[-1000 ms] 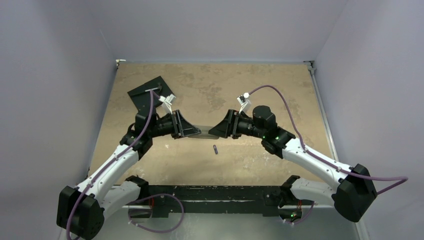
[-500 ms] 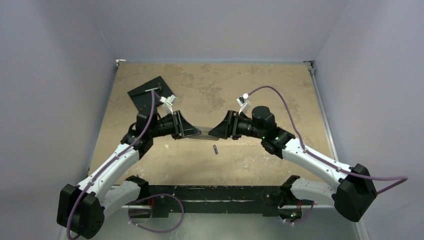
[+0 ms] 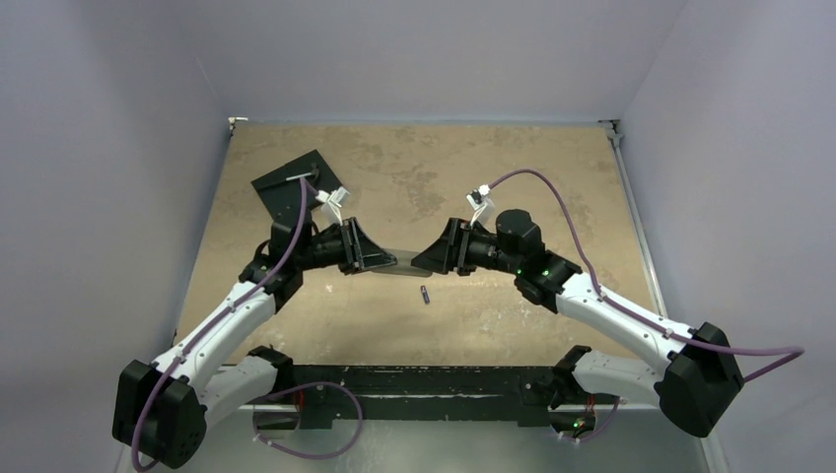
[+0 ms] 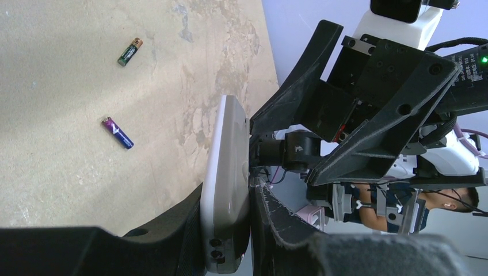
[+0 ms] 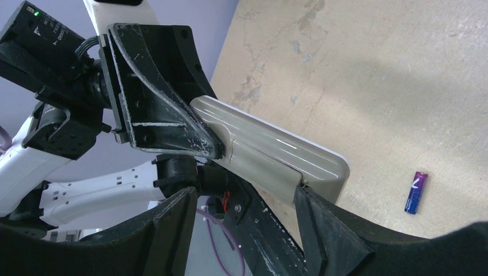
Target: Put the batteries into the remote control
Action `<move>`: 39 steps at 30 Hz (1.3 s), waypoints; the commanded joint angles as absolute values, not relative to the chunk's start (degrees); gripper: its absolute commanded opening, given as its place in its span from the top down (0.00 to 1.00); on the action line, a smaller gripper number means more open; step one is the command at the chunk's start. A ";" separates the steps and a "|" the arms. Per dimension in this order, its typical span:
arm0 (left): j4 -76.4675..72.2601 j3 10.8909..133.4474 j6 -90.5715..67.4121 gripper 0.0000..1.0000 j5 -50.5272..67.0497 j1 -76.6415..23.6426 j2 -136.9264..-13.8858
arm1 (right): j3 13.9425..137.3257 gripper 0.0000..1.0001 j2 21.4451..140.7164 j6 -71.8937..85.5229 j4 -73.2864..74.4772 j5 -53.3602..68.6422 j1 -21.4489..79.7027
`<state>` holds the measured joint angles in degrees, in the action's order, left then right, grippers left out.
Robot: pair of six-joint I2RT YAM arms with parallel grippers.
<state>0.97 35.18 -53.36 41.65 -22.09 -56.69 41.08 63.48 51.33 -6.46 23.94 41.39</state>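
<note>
The remote control [image 4: 230,132] is held in the air, grey back showing in the right wrist view [image 5: 270,149]. My left gripper [image 4: 227,190] is shut on one end of it. My right gripper [image 5: 246,195] is open at the other end, and its right fingertip [image 5: 308,201] touches the edge by the battery cover. In the top view the left gripper [image 3: 380,258] and right gripper [image 3: 426,258] face each other with the remote [image 3: 402,254] between them. The bluish-purple battery [image 4: 117,133] and the gold-tinted one [image 4: 130,52] lie on the table. The purple one also shows below the remote [image 3: 425,294] [image 5: 415,192].
A black square slab [image 3: 293,182] with a small grey metal tool on it lies at the back left of the tan table [image 3: 513,168]. Grey walls stand on three sides. A black rail [image 3: 424,379] runs along the near edge.
The left wrist has shifted very slightly; the remote, both grippers and the battery on the table stay where they were.
</note>
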 commanded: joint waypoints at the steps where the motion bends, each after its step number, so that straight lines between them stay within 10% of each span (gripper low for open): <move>1: -0.50 36.91 -52.21 1.00 40.25 -23.29 -57.81 | 42.06 0.30 62.36 52.47 -12.23 28.39 43.64; 39: 2.50 38.40 -50.86 1.00 40.72 -23.12 -58.62 | 42.45 0.28 60.94 49.66 -6.80 25.05 44.10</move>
<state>2.61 35.57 -52.69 40.62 -22.90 -58.65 40.84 62.87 50.37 -4.82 24.05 44.03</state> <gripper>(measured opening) 0.267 0.714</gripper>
